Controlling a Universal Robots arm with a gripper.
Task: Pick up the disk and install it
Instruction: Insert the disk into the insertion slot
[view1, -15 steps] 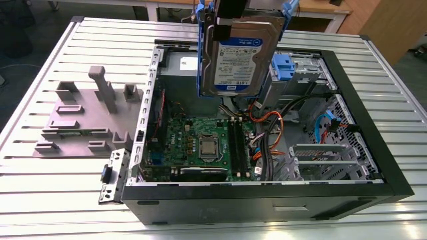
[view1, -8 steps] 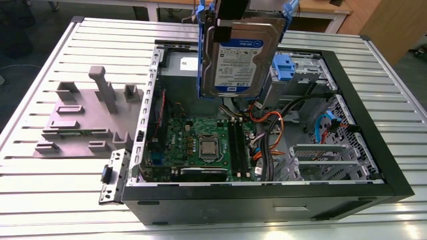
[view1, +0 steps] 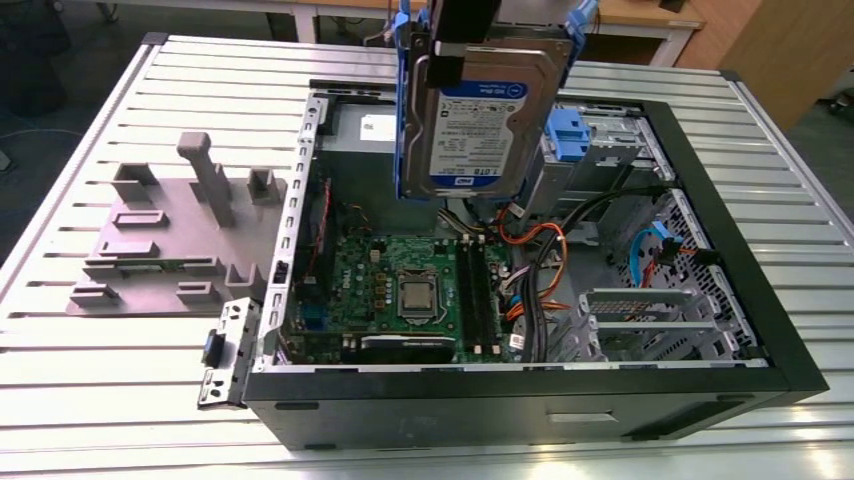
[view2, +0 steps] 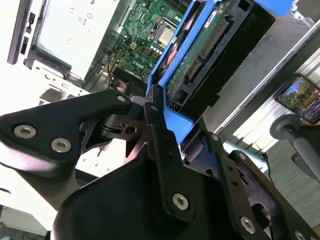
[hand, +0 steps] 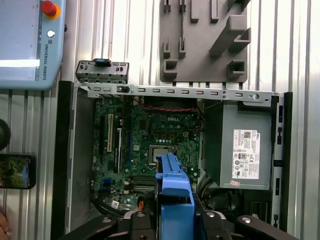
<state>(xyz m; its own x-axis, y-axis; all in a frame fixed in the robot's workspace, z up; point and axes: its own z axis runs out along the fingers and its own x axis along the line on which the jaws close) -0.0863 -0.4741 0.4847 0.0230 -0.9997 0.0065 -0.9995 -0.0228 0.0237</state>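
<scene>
One ribbed metal bench (view1: 107, 400) carries one open black computer case (view1: 507, 400), lying on its side toward the edge at the exterior view's right. One grey fixture plate (view1: 147, 250) with several upright blocks lies just beside the case, toward the bench's edge at the exterior view's left. Inside the case lie one green motherboard (view1: 400, 270) and one grey power-supply box (hand: 235, 145) with a white sticker. The single disk (view1: 483, 130) hangs on edge above the open case, over its far side in the exterior view. Its labelled face is turned to that camera, its lower edge is above the motherboard, and it is not seated in any bay. The one gripper (view2: 155, 107) is above it, with its black fingers (view2: 160, 150) closed across the thickness of the disk in its blue carrier at the disk's upper end, so the disk hangs straight down from them. One small blue latch piece (view1: 567, 130) stands inside the case, beside the disk. One phone (hand: 15, 171) lies on the bench, outside the case wall.
</scene>
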